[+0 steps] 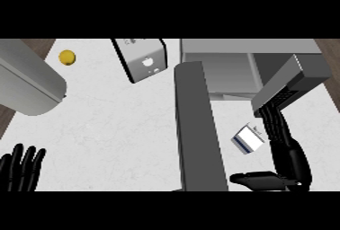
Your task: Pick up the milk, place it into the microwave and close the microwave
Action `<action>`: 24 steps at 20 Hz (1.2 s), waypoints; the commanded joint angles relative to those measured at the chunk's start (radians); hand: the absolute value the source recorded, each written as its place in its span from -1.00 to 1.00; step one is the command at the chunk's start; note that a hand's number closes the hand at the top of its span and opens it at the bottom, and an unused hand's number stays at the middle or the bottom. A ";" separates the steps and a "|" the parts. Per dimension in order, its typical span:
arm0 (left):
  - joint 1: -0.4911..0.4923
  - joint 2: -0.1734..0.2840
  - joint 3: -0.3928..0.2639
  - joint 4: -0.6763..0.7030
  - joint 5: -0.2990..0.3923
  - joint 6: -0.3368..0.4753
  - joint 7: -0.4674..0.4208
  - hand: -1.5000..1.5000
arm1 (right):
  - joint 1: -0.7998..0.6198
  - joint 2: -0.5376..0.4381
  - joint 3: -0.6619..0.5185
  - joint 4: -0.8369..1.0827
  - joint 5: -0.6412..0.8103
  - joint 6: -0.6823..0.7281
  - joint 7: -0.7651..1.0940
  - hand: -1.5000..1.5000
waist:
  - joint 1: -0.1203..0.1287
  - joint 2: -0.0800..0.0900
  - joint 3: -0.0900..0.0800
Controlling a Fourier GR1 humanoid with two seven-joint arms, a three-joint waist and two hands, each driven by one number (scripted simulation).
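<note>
As R hand (pixel 287 148) spreads, milk (pixel 248 139) is beside fingers (pixel 274 128).

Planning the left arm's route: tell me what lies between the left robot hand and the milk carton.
Head view: the open grey microwave door stands between the left robot hand and the white-and-blue milk carton.

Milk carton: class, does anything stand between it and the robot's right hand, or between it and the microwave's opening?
Nothing visible does. The right hand has straight fingers beside the milk carton, with no object between. The microwave stands open, its door swung out to the carton's left, not across the bare counter toward the opening.
</note>
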 commanded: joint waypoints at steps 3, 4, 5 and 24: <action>0.061 -0.009 -0.054 0.001 -0.003 0.006 -0.040 -1.00 | -0.028 -0.051 -0.079 0.131 0.016 -0.008 -0.098 -1.00 | 0.000 0.000 0.000; -0.013 0.015 0.039 -0.014 0.038 -0.011 0.023 -1.00 | -0.006 -0.021 -0.046 0.197 0.067 -0.037 -0.163 -1.00 | -0.002 0.001 0.000; -0.003 0.013 0.053 0.010 0.059 -0.027 -0.016 -1.00 | -0.109 -0.072 -0.127 0.246 0.007 -0.011 -0.137 -1.00 | 0.001 0.001 0.000; 0.014 -0.009 -0.078 0.017 -0.034 0.050 -0.018 -1.00 | -0.317 -0.194 -0.195 0.887 0.097 0.031 -0.460 -1.00 | 0.003 0.002 0.001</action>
